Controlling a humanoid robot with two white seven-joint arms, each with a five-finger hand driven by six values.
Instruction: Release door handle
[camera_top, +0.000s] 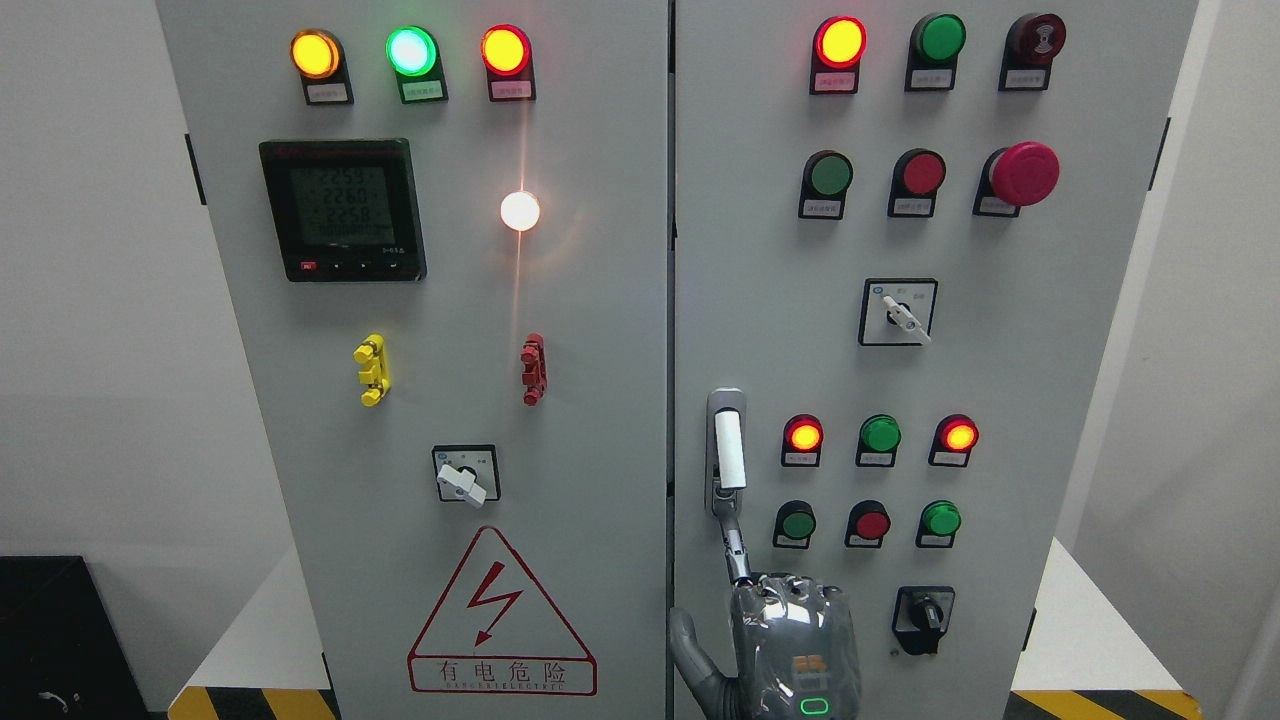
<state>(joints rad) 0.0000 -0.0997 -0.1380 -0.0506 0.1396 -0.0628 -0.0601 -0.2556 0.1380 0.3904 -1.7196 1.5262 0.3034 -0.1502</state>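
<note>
The door handle (729, 450) is a white upright bar in a grey metal mount at the left edge of the cabinet's right door (1000, 380). My right hand (775, 640) comes up from the bottom edge just below it, with its back toward me. Its index finger (736, 550) points up, and its tip reaches the lower end of the mount. The thumb (690, 650) is spread to the left. The hand is not closed around the handle and holds nothing. The left arm is out of view.
The grey cabinet has two shut doors with lit indicator lamps, push buttons, a red emergency stop (1025, 173), rotary switches (898, 312) and a meter (343, 210). A rotary switch (924, 620) sits right of my hand. White walls flank the cabinet.
</note>
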